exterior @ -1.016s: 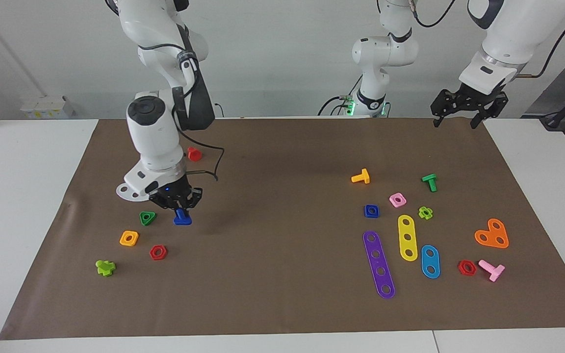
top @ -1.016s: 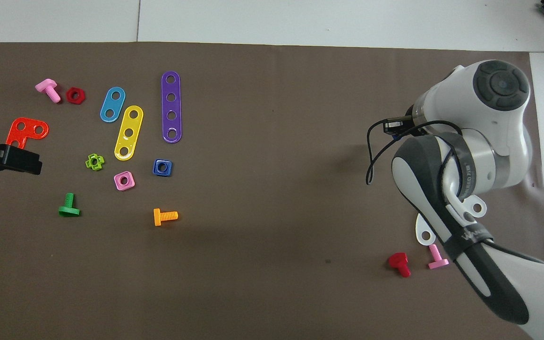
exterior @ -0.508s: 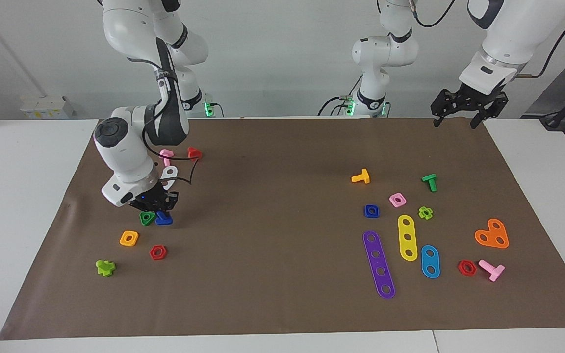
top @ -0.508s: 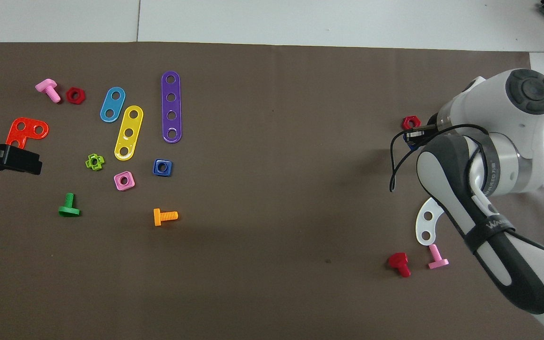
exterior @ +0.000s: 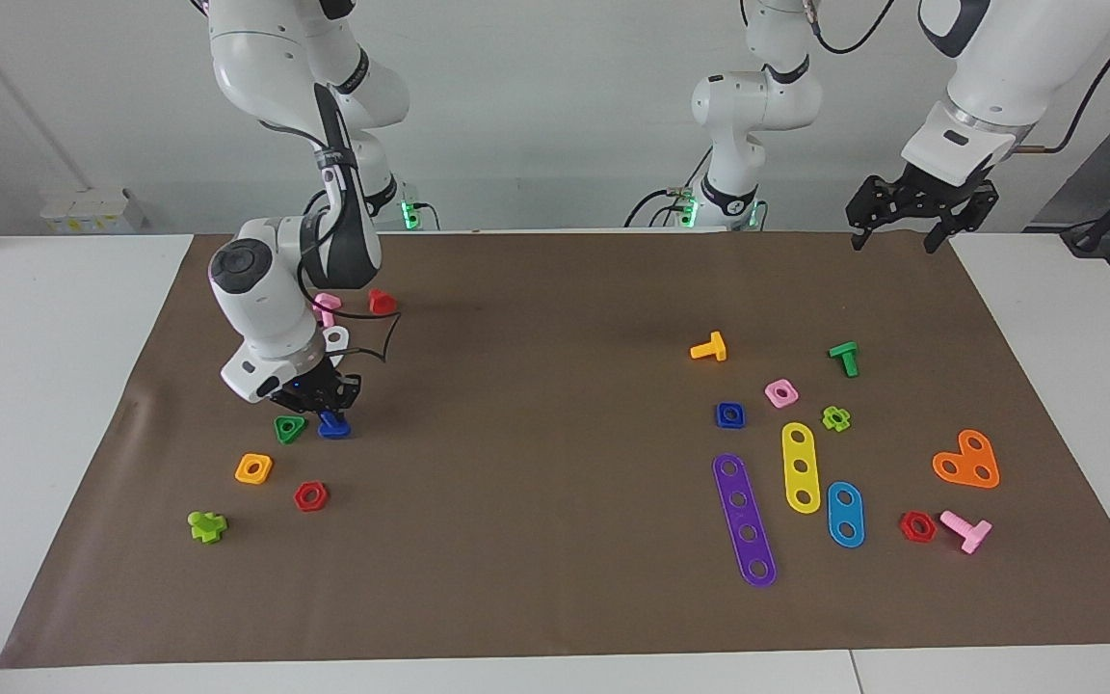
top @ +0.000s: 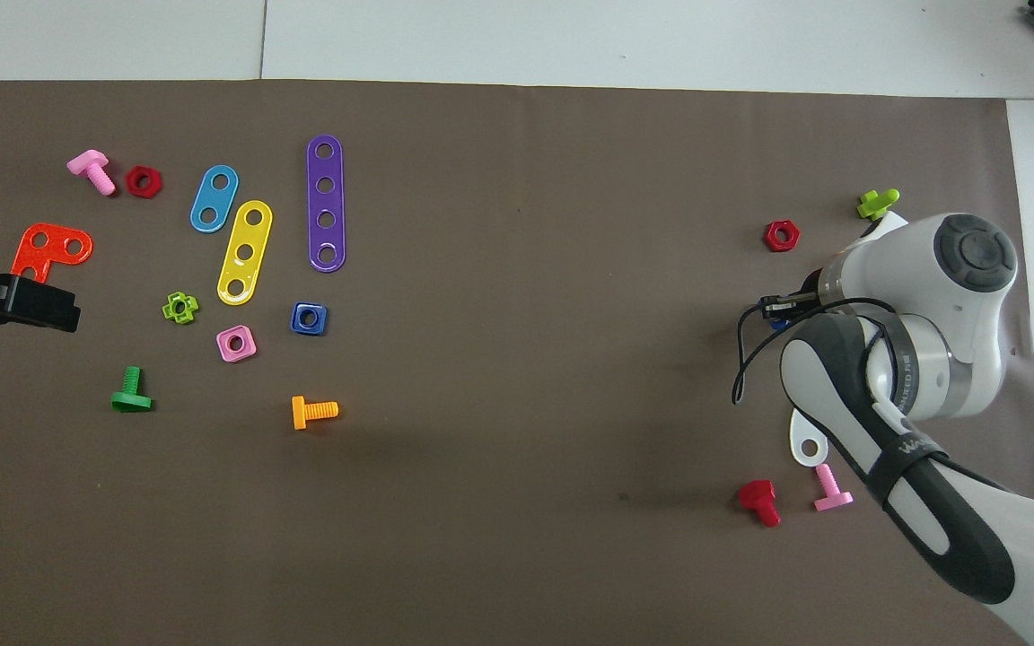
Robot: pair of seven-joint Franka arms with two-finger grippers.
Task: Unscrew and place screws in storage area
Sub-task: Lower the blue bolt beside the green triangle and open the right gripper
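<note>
The brown mat [exterior: 555, 598] covers most of the table, and the right arm's thick white wrist hides much of its own end in the overhead view: there the green triangle nut and the orange square nut are covered, and of the blue bolt [top: 779, 319] only a small blue edge shows beside the black gripper. In the facing view the right gripper [exterior: 324, 400] is low over the mat, directly above the blue bolt [exterior: 333, 427], whose flat head lies on the mat with the short stem pointing up into the fingers; whether the fingers press the stem or stand just free of it, I cannot tell. The green triangle nut [exterior: 290, 428] lies just beside the bolt, toward the right arm's end. The left gripper [exterior: 921, 207] waits in the air over the mat corner at its own base, its two black fingers spread wide with nothing between them; in the overhead view it is cut off by the edge. The blue square nut [exterior: 729, 414] lies flat with its hole up among the coloured strips, well apart from the bolt.
</note>
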